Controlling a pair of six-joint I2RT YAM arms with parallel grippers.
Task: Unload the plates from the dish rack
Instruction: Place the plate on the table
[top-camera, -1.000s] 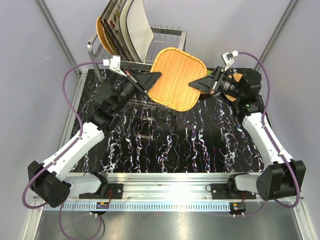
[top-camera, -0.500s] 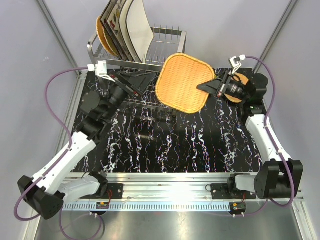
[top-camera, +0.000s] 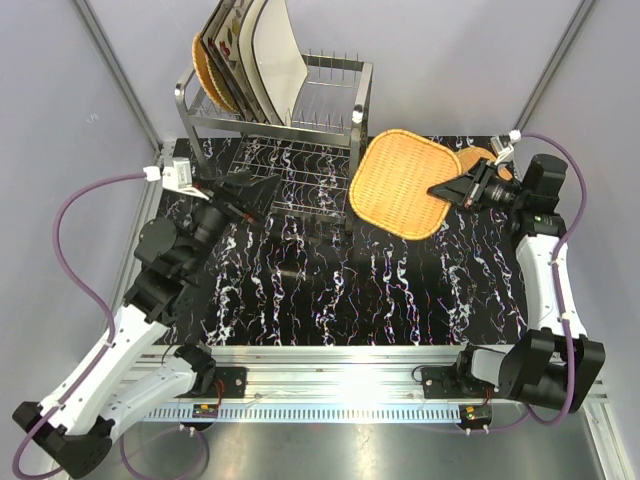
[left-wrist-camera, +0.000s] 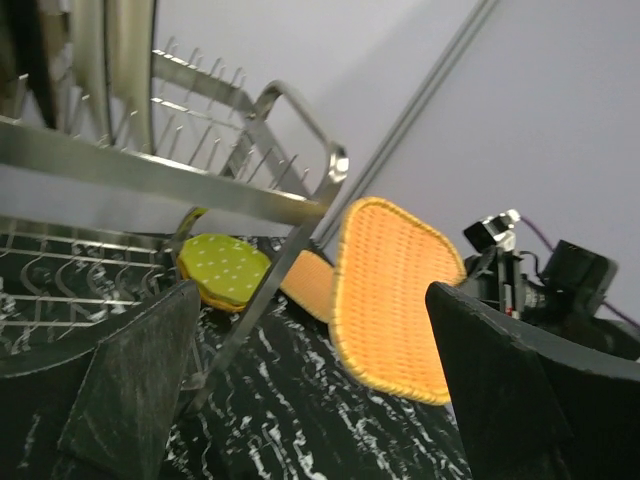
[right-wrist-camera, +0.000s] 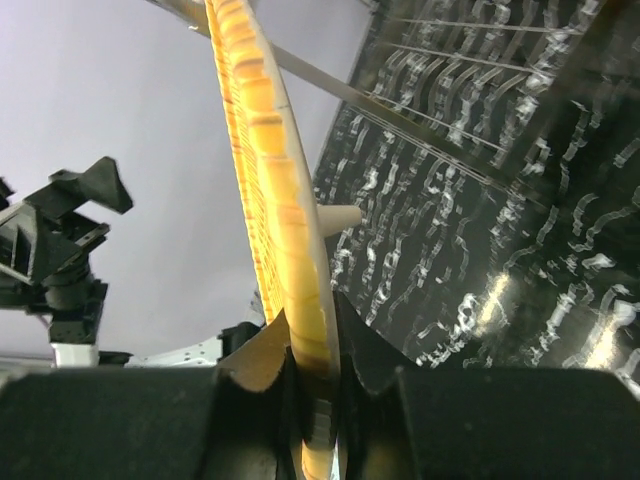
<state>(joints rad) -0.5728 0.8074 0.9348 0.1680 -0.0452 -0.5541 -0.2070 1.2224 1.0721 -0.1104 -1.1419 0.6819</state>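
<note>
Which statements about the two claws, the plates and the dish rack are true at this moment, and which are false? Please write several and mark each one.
1. The right claw grips the square wicker plate by its rim. True.
2. The left claw holds a cream plate. False: it is open and empty.
3. The top tier of the dish rack is empty. False: cream plates stand upright at its left end.
4. A green dotted plate lies flat beyond the rack's corner post. True.
</note>
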